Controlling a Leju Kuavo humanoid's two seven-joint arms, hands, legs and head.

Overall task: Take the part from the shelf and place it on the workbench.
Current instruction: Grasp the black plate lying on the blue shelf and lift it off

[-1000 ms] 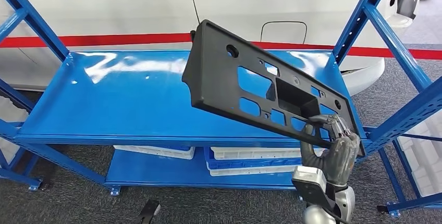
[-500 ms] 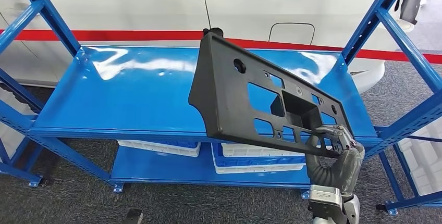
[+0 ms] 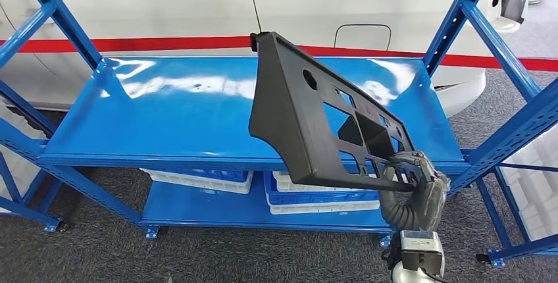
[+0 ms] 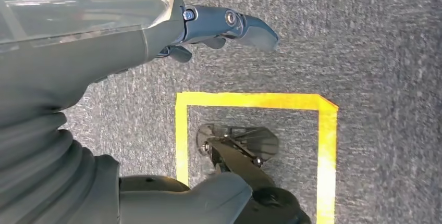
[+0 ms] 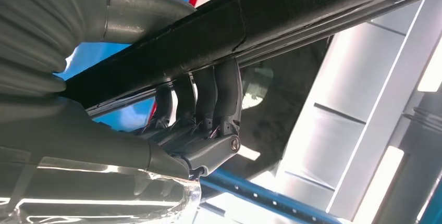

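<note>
since the earlier frame your black perforated plastic panel has turned more edge-on, raised in front of the blue metal shelf. your right hand grips its lower corner; your left hand hangs empty, fingers apart.

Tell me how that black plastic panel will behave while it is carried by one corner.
The black panel looks stiff: it juts out from the right robot hand without sagging. It is probably light for its size, being thin and full of cutouts. Held only at its lower corner, with most of it off to one side, it may tend to swing or twist in the grip.
</note>
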